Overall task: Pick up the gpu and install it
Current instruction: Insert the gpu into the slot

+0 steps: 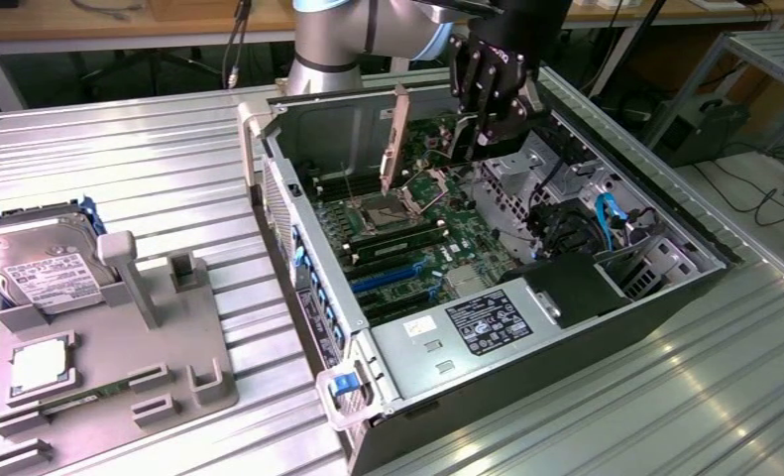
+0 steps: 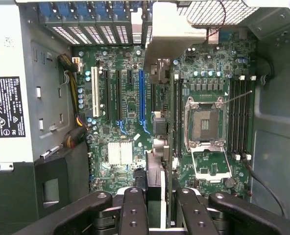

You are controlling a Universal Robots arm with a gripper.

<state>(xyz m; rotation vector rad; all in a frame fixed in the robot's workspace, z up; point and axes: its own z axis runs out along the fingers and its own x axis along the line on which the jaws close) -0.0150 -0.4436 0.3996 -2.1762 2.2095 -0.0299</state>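
My gripper (image 1: 487, 124) hangs over the open computer case (image 1: 656, 327), shut on the gpu (image 2: 158, 171). In the wrist view the gpu runs edge-on as a thin black slab between my two fingers (image 2: 134, 211). Its pale metal end bracket (image 2: 172, 34) points toward the case's rear slot openings. In the exterior view the bracket (image 1: 394, 139) stands as a slim tilted strip above the motherboard (image 1: 418, 238). The card is held above the board, between the blue expansion slot (image 2: 141, 98) and the CPU socket (image 2: 204, 122), not seated in a slot.
Beside the blue slot lie black slots and a white slot (image 2: 94, 98). The power supply (image 2: 8, 107) and drive cage with cables (image 1: 590, 228) crowd the case. Outside it, a grey fixture (image 1: 167, 337) holds a hard drive (image 1: 42, 268) and a square silver chip (image 1: 42, 362).
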